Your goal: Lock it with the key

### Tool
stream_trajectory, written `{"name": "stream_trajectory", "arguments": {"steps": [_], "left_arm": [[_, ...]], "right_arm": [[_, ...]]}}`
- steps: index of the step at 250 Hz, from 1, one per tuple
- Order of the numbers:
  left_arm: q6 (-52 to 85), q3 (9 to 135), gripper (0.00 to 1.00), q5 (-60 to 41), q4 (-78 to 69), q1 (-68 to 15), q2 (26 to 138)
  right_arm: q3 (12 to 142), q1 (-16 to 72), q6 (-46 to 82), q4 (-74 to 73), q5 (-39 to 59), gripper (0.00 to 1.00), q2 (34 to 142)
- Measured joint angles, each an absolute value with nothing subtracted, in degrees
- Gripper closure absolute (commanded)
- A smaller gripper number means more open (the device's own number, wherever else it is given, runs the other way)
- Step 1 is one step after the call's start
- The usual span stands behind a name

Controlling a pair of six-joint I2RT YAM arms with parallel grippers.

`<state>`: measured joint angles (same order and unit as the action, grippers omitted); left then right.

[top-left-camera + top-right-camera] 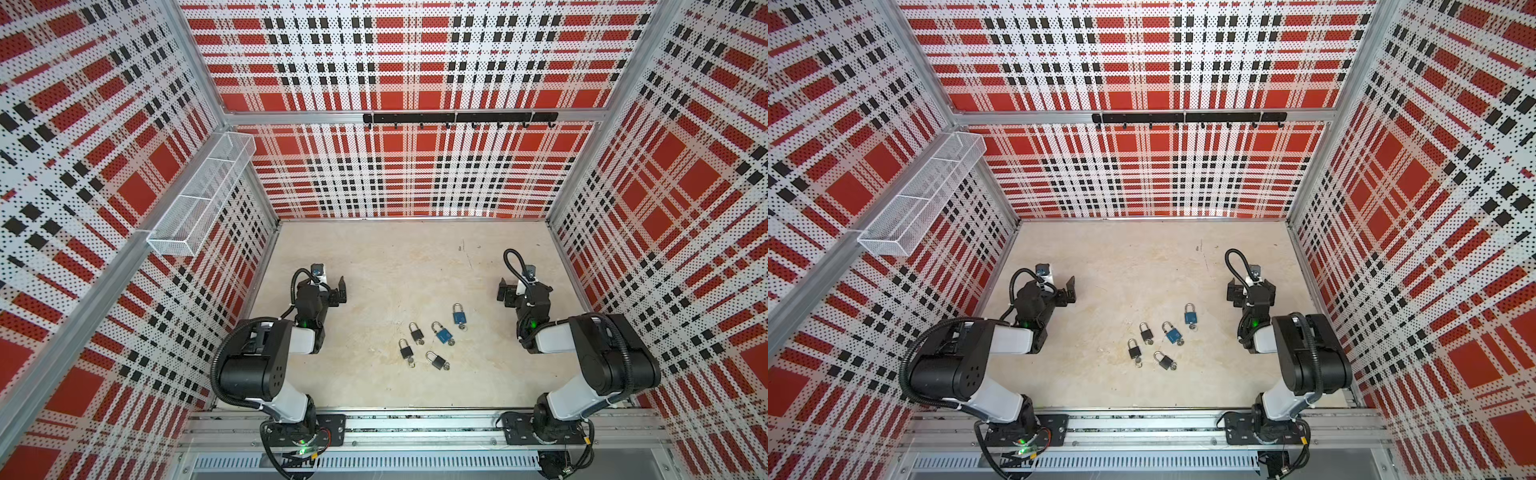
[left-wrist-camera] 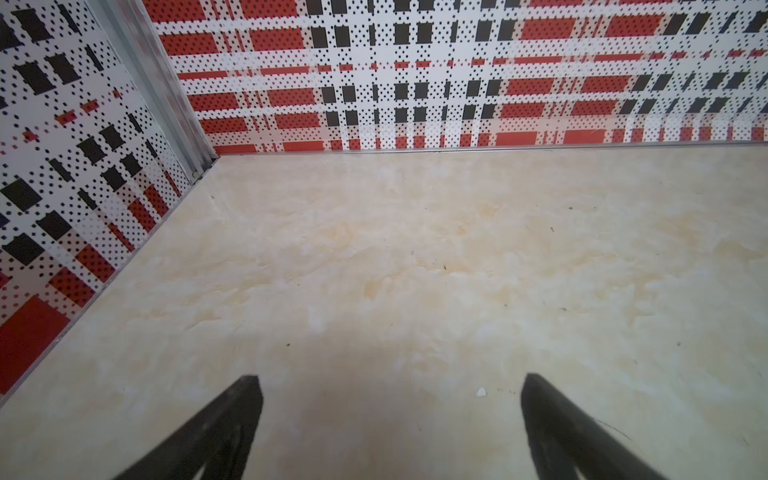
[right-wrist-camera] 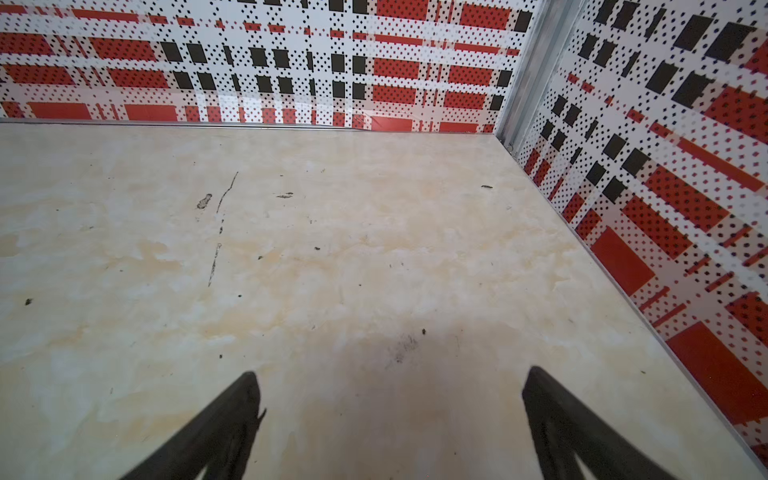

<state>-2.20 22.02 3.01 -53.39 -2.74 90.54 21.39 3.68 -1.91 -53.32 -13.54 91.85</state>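
Saw left end effector (image 2: 390, 384) and right end effector (image 3: 392, 379) spread wide, empty, over table (image 1: 395, 266). Found five padlocks (image 1: 443, 334), keys (image 1: 462, 327) at their bases, lying on table between arms, nearer the right.

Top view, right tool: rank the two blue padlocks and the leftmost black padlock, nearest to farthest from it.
1. Upright blue padlock: rightmost of the cluster, closest to the right tool.
2. Tilted blue padlock: mid-cluster, left of the first and nearer the front edge.
3. Leftmost black padlock: on the cluster's left edge, farthest away.
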Motion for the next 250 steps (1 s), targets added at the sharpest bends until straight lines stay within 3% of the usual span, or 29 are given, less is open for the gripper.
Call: {"name": "stream_trajectory", "arguments": {"steps": [250], "left_arm": [[-2.39, 22.02, 0.01, 2.98, -53.34, -2.76, 90.54]], "right_arm": [[21.43, 2.52, -1.69, -52.47, -11.4, 0.0, 91.85]]}}
